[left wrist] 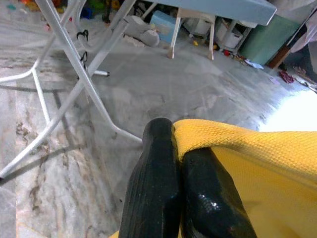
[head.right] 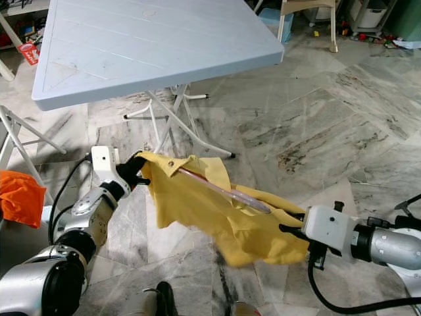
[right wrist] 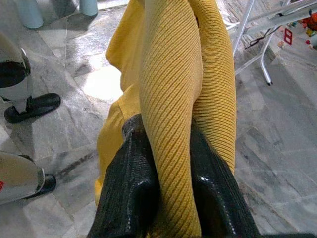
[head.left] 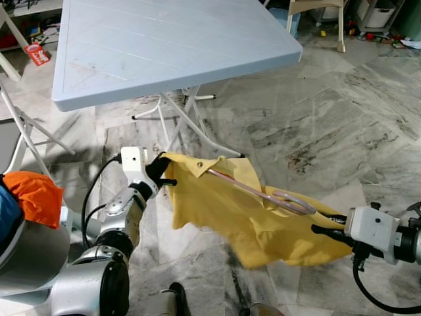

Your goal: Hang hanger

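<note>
A yellow knit shirt [head.left: 223, 217] hangs stretched between my two grippers above the marble floor. A pinkish-clear hanger [head.left: 263, 194] lies along its top, its one end near the collar and its looped end toward my right side. My left gripper [head.left: 160, 172] is shut on the shirt's collar edge; in the left wrist view its black fingers [left wrist: 163, 188] pinch the yellow fabric [left wrist: 257, 163]. My right gripper [head.left: 327, 225] is shut on the shirt's other end, and the right wrist view shows ribbed yellow cloth [right wrist: 173, 99] bunched between its fingers [right wrist: 133, 188].
A light blue folding table [head.left: 164, 46] on white metal legs [head.left: 184, 118] stands just beyond the shirt. An orange cloth [head.left: 36, 194] rests at my left side. Chair legs [head.left: 339, 26] and clutter sit at the far right. Open marble floor [head.left: 329, 118] spreads to the right.
</note>
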You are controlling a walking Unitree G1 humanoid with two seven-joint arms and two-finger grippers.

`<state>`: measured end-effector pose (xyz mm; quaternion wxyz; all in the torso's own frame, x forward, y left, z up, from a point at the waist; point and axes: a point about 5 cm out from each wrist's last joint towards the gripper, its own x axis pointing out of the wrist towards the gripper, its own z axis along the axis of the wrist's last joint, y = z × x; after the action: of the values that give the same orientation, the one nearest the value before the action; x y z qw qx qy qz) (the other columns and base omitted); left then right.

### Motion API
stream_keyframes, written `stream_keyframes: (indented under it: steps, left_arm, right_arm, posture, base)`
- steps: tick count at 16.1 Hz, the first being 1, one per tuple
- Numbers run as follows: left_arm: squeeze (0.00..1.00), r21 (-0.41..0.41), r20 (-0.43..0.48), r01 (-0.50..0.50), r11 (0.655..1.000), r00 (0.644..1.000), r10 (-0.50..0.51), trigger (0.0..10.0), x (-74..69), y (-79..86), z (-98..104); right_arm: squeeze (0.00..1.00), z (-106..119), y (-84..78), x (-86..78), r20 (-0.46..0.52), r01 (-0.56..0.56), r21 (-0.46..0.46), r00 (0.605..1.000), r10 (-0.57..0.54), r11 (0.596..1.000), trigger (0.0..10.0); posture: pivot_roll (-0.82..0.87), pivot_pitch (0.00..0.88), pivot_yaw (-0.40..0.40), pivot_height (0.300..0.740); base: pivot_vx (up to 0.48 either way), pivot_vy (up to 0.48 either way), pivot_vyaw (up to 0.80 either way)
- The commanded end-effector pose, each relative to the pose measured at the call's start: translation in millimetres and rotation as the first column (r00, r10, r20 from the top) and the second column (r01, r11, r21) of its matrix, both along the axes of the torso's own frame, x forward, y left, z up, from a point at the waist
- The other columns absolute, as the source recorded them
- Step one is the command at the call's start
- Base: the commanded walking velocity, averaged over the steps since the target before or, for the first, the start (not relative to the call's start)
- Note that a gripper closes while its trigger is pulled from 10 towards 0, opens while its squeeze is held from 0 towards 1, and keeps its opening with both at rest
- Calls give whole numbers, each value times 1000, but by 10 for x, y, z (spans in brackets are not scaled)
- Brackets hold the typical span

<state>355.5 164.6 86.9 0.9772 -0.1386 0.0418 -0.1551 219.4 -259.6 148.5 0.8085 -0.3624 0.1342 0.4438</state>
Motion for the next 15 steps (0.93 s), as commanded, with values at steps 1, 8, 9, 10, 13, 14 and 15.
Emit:
stream_keyframes:
  steps: [1, 8, 9, 10, 13, 14, 15]
  left_arm:
    - [0, -103, -11, -443, 890, 896, 445, 0, -58, 876, 136]
    - [0, -13, -288, -434, 901, 864, 412, 0, -356, 706, -478]
    - [0, 13, -294, -400, 916, 874, 386, 0, -366, 624, -518]
    - [0, 28, -289, -387, 922, 880, 378, 0, -365, 599, -522]
    - [635, 135, -93, -236, 962, 964, 250, 10000, -191, 310, -283]
    - [1000, 147, -34, -223, 964, 973, 230, 10000, -149, 244, -201]
    - [1000, 139, 8, -202, 969, 979, 203, 10000, -129, 176, -148]
  right_arm:
    - [0, -68, -511, -153, -130, 169, -123, 974, -184, 978, 10000]
    - [0, 608, -204, -56, 0, 46, 267, 999, -48, 963, 10000]
    - [0, 600, -165, -45, 0, 41, 278, 999, -43, 960, 10000]
    - [0, 589, -153, -46, -4, 42, 277, 999, -42, 960, 10000]
    - [0, 349, -61, 26, -26, 89, 215, 996, -85, 973, 10000]
    - [0, 281, 8, 71, -13, 105, 218, 994, -104, 970, 10000]
    - [0, 212, 77, 109, -2, 118, 230, 993, -121, 966, 10000]
  posture:
    - [-179, 185, 43, 740]
    - [-183, 178, 44, 740]
    - [-184, 177, 44, 740]
    - [-184, 180, 44, 740]
    - [-181, 184, 42, 740]
    - [-175, 189, 41, 740]
    - [-171, 191, 42, 740]
  base:
    - [0, 0, 0]
    - [0, 0, 0]
    - [0, 0, 0]
    - [0, 0, 0]
    - [0, 0, 0]
    - [0, 0, 0]
    - [0, 0, 0]
